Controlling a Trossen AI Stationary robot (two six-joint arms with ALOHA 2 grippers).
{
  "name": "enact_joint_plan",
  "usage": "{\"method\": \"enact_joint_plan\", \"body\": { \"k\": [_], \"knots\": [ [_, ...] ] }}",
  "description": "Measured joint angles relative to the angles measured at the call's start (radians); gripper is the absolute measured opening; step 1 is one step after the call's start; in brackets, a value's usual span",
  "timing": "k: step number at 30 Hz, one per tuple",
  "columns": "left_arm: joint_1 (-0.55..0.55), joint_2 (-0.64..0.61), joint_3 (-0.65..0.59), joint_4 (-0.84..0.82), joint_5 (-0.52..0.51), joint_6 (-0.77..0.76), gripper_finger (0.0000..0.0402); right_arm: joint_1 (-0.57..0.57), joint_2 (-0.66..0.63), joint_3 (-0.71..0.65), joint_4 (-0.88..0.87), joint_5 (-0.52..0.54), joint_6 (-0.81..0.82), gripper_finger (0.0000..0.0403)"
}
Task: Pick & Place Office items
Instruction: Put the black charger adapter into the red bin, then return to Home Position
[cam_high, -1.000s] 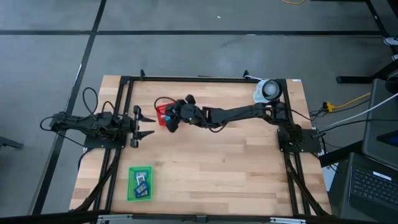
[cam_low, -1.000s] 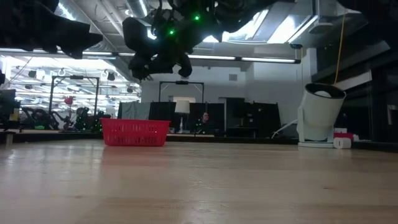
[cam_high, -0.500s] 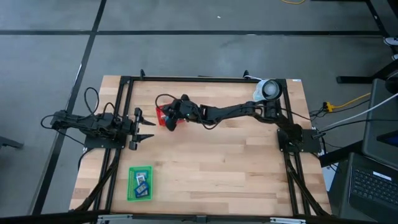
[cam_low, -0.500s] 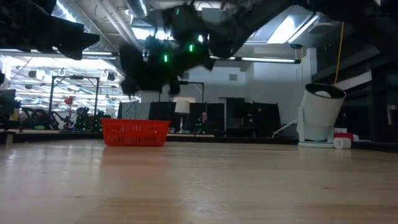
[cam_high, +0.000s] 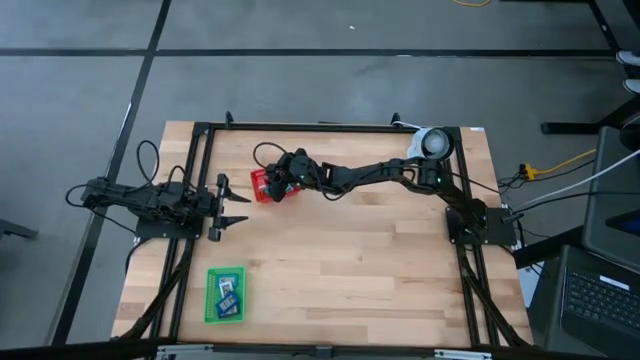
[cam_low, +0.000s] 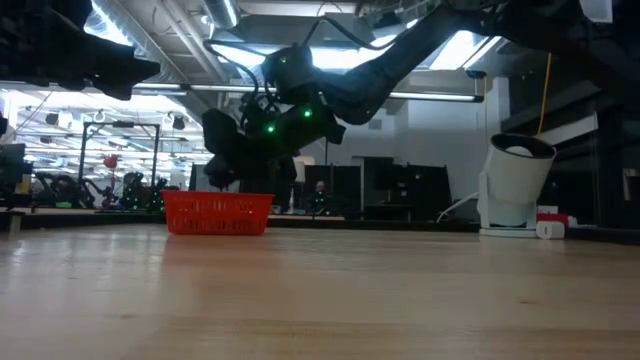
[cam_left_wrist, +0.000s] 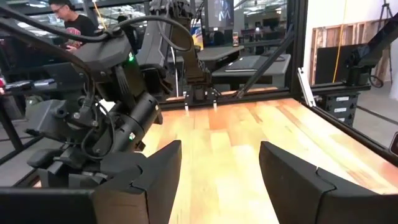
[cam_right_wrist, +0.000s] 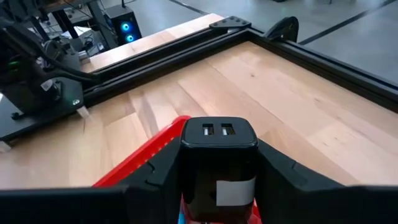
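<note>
Pale wooden tabletop is carrying everything, framed by black rails. Reaching across it, the right arm is hanging its right gripper directly over the red mesh basket, jaws clamped narrow on a black charger block with two ports on its end. Just left of the basket, the left gripper is waiting with its jaws spread wide and empty. Far from the basket, a green tray is holding what are probably more small office items, blue and pale.

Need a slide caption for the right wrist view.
Right gripper holds a black charger over the red basket.
</note>
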Motion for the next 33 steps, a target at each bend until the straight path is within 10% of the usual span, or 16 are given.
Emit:
{"method": "enact_joint_plan", "body": {
  "k": [10, 21, 26, 33],
  "knots": [
    [0.000, 0.000, 0.000, 0.000, -0.008, 0.001, 0.0212, 0.001, 0.000, 0.000, 0.000, -0.010, 0.019, 0.0329],
    [0.000, 0.000, 0.000, -0.012, -0.016, 0.018, 0.0212, 0.018, -0.012, 0.001, -0.005, -0.038, 0.104, 0.0354],
    [0.001, 0.000, 0.000, 0.007, -0.019, 0.062, 0.0212, 0.019, -0.014, 0.001, -0.020, -0.219, 0.123, 0.0354],
    [0.017, 0.000, 0.000, 0.039, -0.027, 0.125, 0.0212, 0.080, -0.019, -0.023, 0.407, -0.769, -0.217, 0.0354]
  ]
}}
